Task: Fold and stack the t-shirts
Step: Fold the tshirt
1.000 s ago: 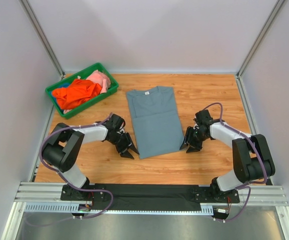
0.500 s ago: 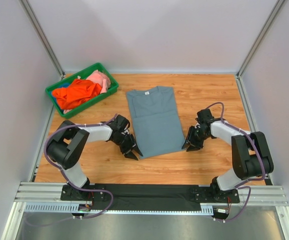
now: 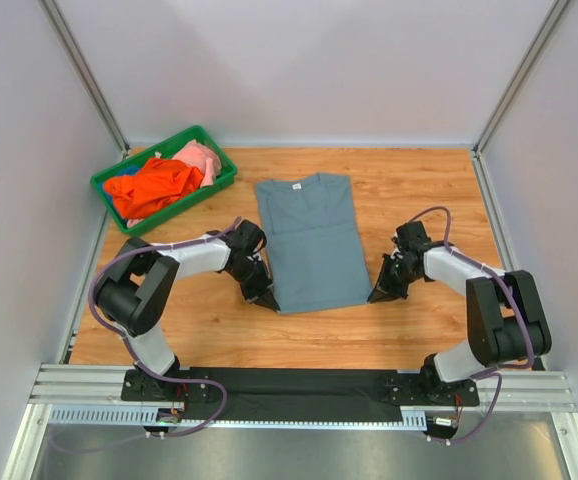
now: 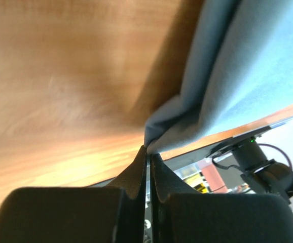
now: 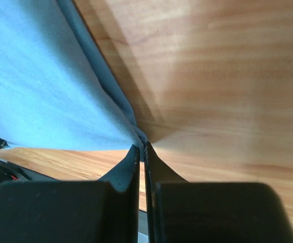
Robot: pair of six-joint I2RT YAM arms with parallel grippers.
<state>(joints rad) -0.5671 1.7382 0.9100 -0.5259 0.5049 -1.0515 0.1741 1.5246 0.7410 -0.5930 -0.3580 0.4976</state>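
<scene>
While the grey-blue t-shirt [image 3: 311,240] lies flat on the table [image 3: 419,190], the left claw [image 3: 266,298] and right claw [image 3: 376,296] each pinch a near corner shut — thin bites that may slip or catch only one layer, skewing the fold.

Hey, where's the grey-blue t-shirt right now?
The grey-blue t-shirt lies flat mid-table in the top view, right of the green bin, its near corners pinched by the left claw and right claw.

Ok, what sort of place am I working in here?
Probably a lab test cell: white panels on aluminium posts enclose the wooden table, with a slotted metal rail along its near edge.
</scene>
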